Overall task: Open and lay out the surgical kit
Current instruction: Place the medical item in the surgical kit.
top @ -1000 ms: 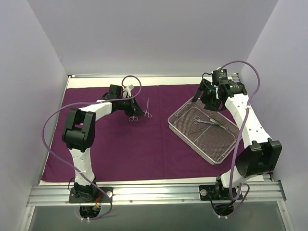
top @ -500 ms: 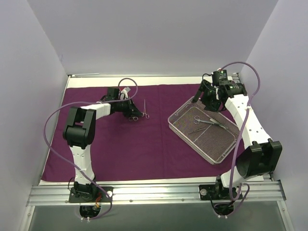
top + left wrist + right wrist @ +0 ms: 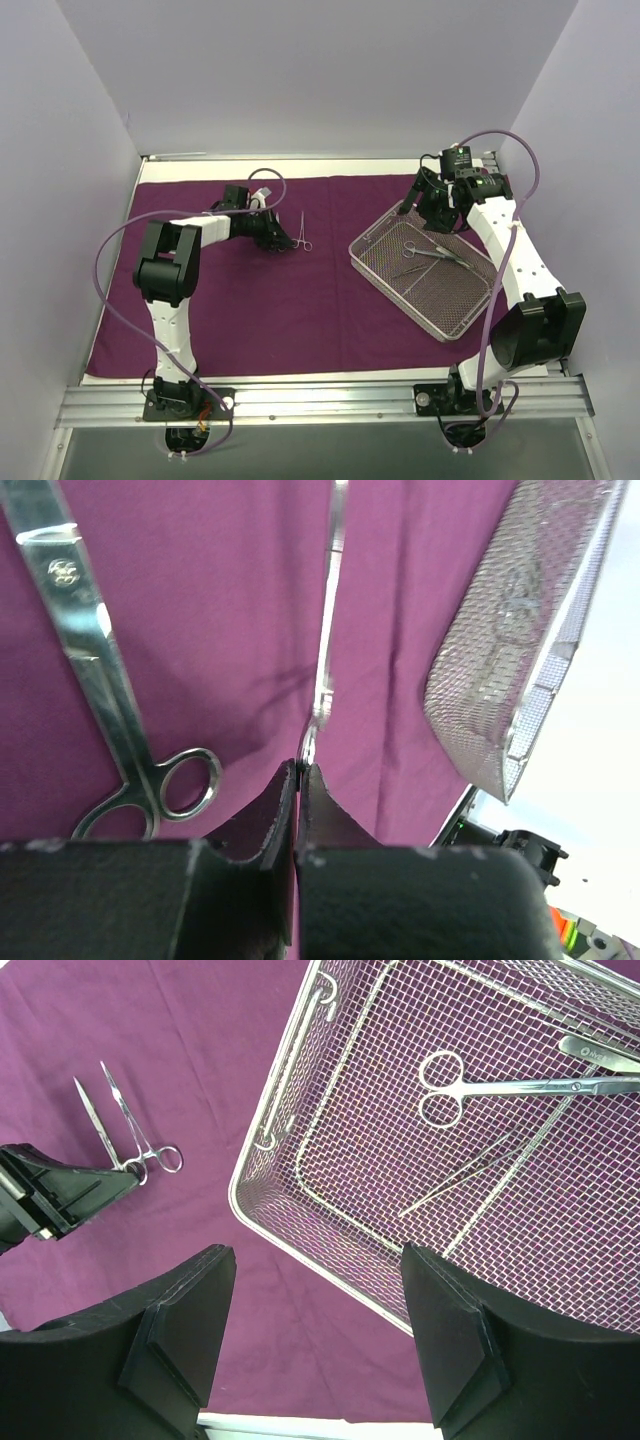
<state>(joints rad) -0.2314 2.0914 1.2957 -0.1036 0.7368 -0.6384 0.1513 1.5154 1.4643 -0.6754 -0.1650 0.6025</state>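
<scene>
At the tips of the left gripper (image 3: 300,780) | clamped on slim silver scissor-handled instrument (image 3: 326,630) by its ring, likely squaring it beside second silver instrument (image 3: 110,700) on dark purple cloth wrap (image 3: 230,600) | right gripper (image 3: 312,1260) spread, empty, over silver wire-mesh tray (image 3: 340,1190)

We see a dark purple cloth (image 3: 300,310) spread flat over the white surface (image 3: 330,168). Our left hand (image 3: 280,238) sits low at the ring end of a slim silver instrument (image 3: 303,225). At the right a wire-mesh tray (image 3: 455,300) lies skewed on the cloth, holding scissors (image 3: 432,252) and tweezers (image 3: 413,272), with our right hand (image 3: 432,208) over its far corner
</scene>
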